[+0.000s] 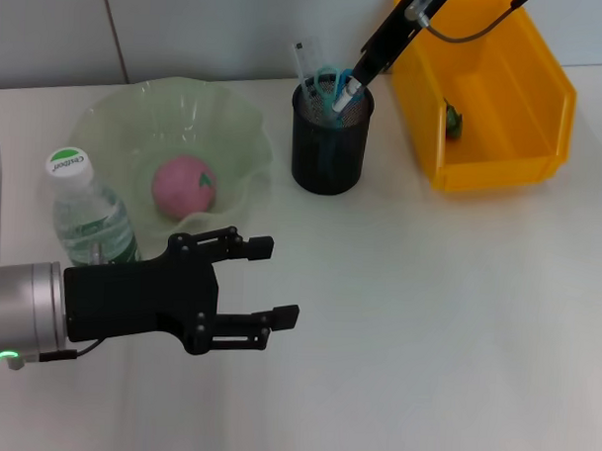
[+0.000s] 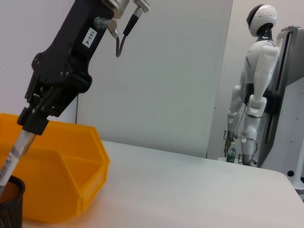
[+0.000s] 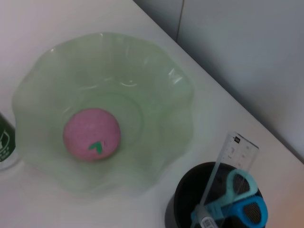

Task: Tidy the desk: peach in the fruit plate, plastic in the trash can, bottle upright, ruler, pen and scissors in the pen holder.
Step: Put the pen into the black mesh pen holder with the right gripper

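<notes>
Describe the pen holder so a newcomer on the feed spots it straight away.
Start at the big yellow bin at the table's far right. Just left of it, between the bin and the wavy green fruit plate, stands the pen holder. It is the only black mesh cup, with blue scissors and a clear ruler sticking out.

Bright, even overhead light; soft shadows on white desk (image 1: 456,330). Mild glare on fruit plate (image 3: 175,76) rim. Right wrist view soft, pen holder (image 3: 190,199) blurred
</notes>
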